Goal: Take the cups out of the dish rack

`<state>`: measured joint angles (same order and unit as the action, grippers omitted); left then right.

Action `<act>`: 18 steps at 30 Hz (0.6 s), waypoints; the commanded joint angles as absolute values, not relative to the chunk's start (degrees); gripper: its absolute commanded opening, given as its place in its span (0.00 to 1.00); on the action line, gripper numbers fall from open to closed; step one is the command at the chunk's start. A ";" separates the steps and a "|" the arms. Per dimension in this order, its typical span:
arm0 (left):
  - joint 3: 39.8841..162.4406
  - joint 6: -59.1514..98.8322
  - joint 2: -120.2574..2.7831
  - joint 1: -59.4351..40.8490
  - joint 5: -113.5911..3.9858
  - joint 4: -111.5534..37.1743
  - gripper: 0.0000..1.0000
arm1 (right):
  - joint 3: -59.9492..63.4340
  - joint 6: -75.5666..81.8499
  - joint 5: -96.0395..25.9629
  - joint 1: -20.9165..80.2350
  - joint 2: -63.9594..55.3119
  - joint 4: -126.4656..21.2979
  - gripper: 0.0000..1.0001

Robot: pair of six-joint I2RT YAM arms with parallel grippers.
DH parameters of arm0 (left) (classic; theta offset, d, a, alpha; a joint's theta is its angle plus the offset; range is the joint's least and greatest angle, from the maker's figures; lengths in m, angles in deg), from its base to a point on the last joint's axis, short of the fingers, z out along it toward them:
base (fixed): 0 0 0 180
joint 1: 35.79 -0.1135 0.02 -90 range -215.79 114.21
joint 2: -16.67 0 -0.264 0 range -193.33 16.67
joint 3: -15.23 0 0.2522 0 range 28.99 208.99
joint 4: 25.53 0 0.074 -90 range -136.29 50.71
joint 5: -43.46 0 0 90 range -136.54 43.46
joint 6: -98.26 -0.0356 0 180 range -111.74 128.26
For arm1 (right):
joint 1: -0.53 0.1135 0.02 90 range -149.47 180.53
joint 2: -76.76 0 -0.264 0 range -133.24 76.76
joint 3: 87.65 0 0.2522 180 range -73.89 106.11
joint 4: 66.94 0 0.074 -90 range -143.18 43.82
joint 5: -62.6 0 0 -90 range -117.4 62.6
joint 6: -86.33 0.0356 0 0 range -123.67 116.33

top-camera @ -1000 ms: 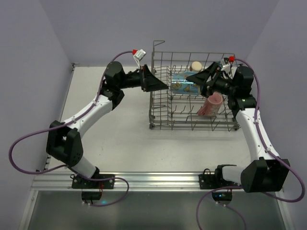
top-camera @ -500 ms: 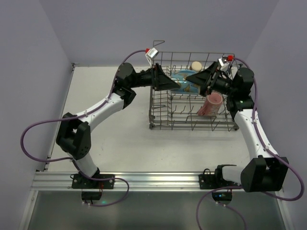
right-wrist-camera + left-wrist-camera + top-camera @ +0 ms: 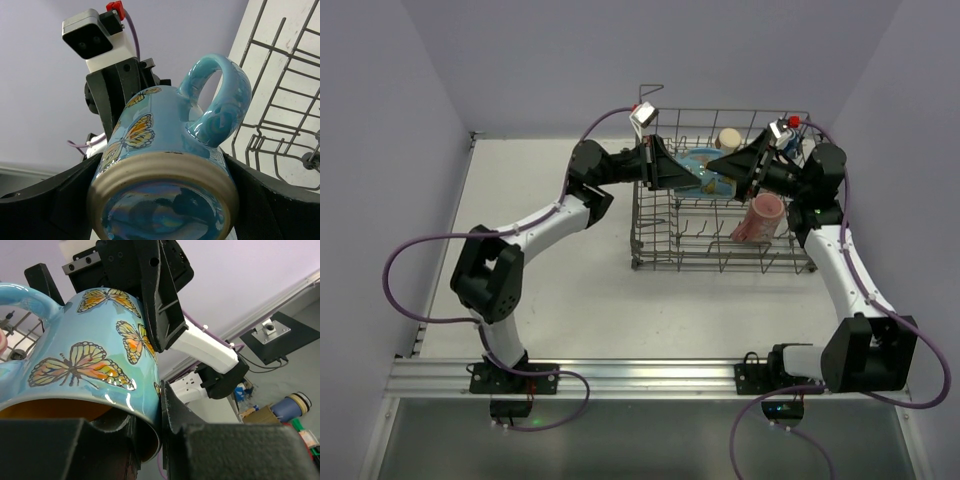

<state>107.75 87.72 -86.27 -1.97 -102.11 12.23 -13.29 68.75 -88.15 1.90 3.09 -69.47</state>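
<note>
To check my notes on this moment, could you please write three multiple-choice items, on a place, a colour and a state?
1. Where is the pink tumbler? A) in the dish rack's right half B) outside the rack, by its left wall C) held in the air above the rack
2. What colour is the butterfly mug inside? A) white B) orange C) green
3. What is the right gripper doing? A) open, touching nothing B) shut on the tumbler C) shut on the mug's base
Key: 1A, the top view shows it among the wires at the right; 2B, orange shows under the rim in the left wrist view; 3C, its fingers press both sides of the base.
</note>
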 commanded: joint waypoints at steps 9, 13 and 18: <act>106.60 94.91 -84.32 -4.23 -103.76 24.24 0.00 | -6.57 58.48 -84.18 1.15 5.38 -59.25 0.98; 105.72 96.59 -83.00 -7.22 -103.58 26.89 0.00 | -7.71 58.55 -82.60 -0.16 6.44 -58.54 0.99; 107.03 96.33 -80.80 -9.95 -104.11 25.92 0.00 | -7.27 54.17 -77.33 -1.84 8.20 -51.53 0.99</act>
